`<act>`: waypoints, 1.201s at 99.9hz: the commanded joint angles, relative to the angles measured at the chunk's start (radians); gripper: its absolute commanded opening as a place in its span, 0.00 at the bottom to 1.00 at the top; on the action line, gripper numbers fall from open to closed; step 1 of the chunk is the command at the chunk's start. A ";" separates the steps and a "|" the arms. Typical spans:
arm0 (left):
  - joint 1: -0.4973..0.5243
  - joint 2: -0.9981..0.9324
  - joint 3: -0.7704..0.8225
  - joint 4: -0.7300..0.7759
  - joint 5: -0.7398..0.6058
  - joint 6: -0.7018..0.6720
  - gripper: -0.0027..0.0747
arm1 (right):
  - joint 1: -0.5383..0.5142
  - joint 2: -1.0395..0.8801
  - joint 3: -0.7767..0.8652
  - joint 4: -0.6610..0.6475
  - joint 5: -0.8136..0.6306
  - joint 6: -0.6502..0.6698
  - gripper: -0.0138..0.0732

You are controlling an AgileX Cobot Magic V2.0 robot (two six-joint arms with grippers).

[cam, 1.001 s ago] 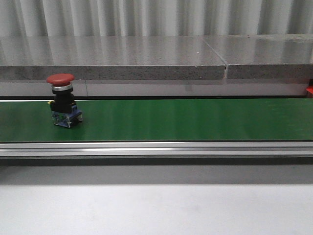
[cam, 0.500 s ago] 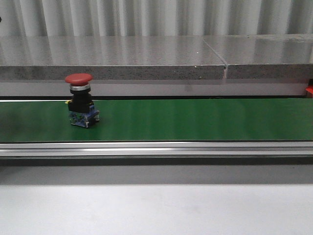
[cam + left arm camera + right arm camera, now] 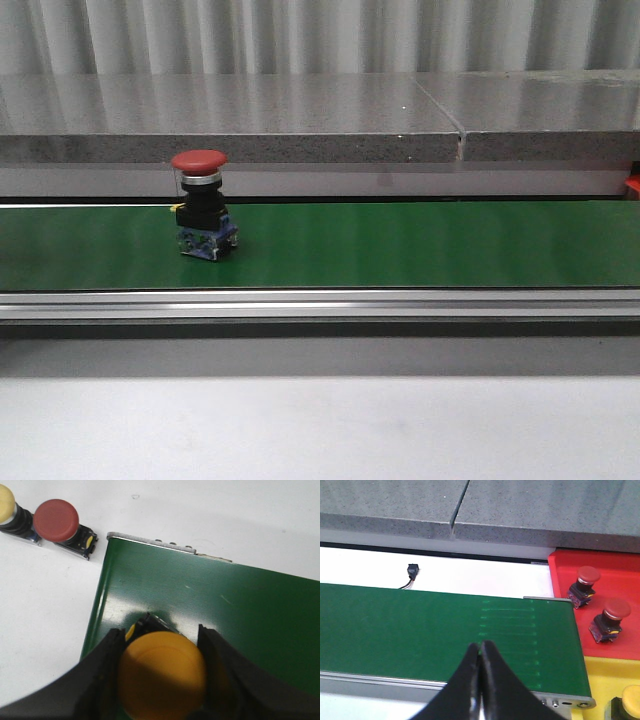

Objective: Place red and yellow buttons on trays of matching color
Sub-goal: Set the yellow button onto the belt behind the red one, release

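Two red buttons [image 3: 594, 605] are already set on the red tray [image 3: 620, 575], and what appears to be a yellow button [image 3: 632, 696] is glimpsed on the yellow tray [image 3: 600, 680] beside it, though only its edge is seen. More work is left: a red-capped pushbutton [image 3: 203, 204] stands upright on the green conveyor belt [image 3: 420, 245], and a spare red button [image 3: 59, 524] and a pale yellow one [image 3: 6, 505] lie on the white worktop [image 3: 45, 605] just off the belt's end. The left end effector [image 3: 162, 680] is clenched on an orange-yellow button [image 3: 162, 672] over that belt end. The right end effector [image 3: 481, 680] is closed and empty above the belt, near the trays. Against the earlier frames, the red-capped pushbutton has been carried along the belt toward the trays.
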 commanded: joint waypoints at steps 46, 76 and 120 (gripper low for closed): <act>0.003 0.039 -0.027 -0.100 -0.013 0.088 0.27 | 0.001 0.000 -0.025 0.003 -0.066 -0.004 0.08; -0.001 0.029 -0.033 -0.100 -0.011 0.106 0.87 | 0.001 0.000 -0.025 0.003 -0.066 -0.004 0.08; -0.117 -0.243 -0.027 -0.088 -0.127 0.110 0.86 | 0.001 0.000 -0.025 0.003 -0.066 -0.004 0.08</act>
